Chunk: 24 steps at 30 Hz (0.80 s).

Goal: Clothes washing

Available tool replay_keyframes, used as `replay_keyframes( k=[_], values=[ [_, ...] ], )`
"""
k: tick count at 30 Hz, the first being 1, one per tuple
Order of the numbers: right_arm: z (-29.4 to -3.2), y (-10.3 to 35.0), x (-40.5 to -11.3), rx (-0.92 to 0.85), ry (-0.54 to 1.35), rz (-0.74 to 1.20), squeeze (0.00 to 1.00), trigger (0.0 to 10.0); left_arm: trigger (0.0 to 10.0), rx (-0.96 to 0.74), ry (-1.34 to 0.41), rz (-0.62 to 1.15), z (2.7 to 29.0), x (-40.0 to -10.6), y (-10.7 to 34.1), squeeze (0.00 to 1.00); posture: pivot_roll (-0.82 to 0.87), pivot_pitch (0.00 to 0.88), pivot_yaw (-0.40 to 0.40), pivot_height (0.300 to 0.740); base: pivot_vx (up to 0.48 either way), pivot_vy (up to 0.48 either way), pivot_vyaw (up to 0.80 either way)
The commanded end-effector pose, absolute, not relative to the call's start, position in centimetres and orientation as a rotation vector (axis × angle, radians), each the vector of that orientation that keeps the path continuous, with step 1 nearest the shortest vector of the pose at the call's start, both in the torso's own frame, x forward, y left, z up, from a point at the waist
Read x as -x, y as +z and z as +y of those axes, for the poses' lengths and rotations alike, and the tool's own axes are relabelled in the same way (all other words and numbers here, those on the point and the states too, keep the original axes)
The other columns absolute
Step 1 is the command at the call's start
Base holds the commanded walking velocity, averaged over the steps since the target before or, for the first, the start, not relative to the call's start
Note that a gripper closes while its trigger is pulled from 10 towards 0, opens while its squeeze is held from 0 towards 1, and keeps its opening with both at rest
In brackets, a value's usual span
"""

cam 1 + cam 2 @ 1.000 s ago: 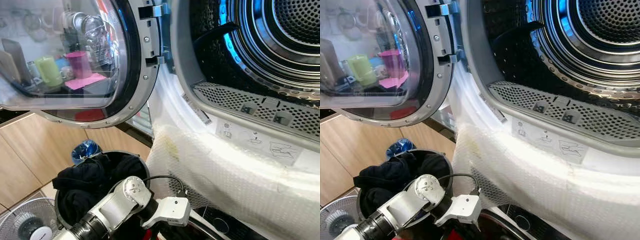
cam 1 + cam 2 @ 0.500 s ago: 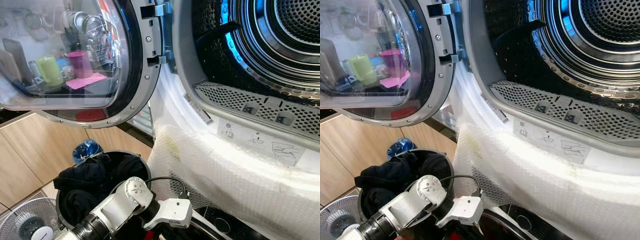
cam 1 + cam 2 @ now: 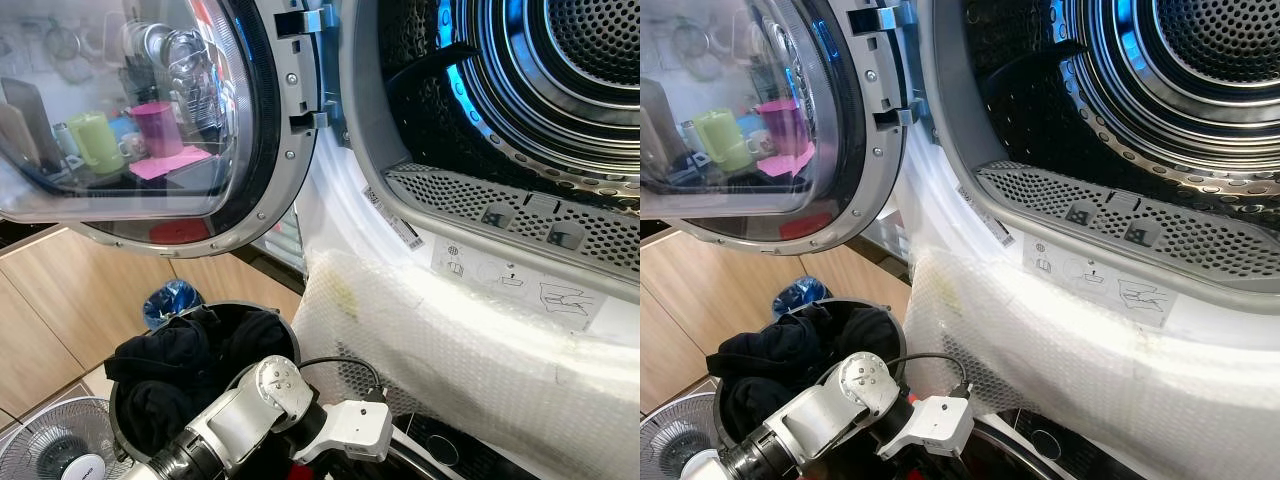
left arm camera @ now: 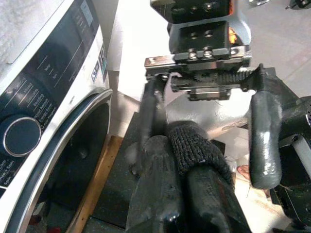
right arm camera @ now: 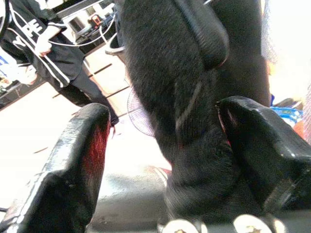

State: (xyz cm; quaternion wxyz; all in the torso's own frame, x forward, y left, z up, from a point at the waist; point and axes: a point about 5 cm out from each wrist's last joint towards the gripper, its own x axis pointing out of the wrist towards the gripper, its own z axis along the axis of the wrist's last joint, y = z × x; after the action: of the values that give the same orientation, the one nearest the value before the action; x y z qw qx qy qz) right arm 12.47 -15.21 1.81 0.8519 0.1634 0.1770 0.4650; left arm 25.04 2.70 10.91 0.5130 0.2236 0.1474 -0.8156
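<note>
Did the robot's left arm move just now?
Yes. The left arm slid a little toward the dryer, judged against the bucket of black clothes, which sits in the same spot.
</note>
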Motion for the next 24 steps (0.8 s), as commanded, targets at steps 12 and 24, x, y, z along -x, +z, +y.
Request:
replay_keyframes(
  k=[12,24],
  values=[
    [-14.5,2.1,-13.0,-0.328,0.993,0.353,0.00,0.2,0.0,-0.530,-1.958,0.326,2.6,-25.1,11.3,0.00,0.09,0.007,0.098,0.740,0.000,0.000,0.00],
    [-14.1,2.4,-13.5,-0.331,1.030,0.342,0.00,0.0,0.0,-0.531,-1.971,0.322,2.3,-25.0,11.2,0.00,0.08,0.000,0.096,0.740,0.000,0.000,0.00]
  ],
)
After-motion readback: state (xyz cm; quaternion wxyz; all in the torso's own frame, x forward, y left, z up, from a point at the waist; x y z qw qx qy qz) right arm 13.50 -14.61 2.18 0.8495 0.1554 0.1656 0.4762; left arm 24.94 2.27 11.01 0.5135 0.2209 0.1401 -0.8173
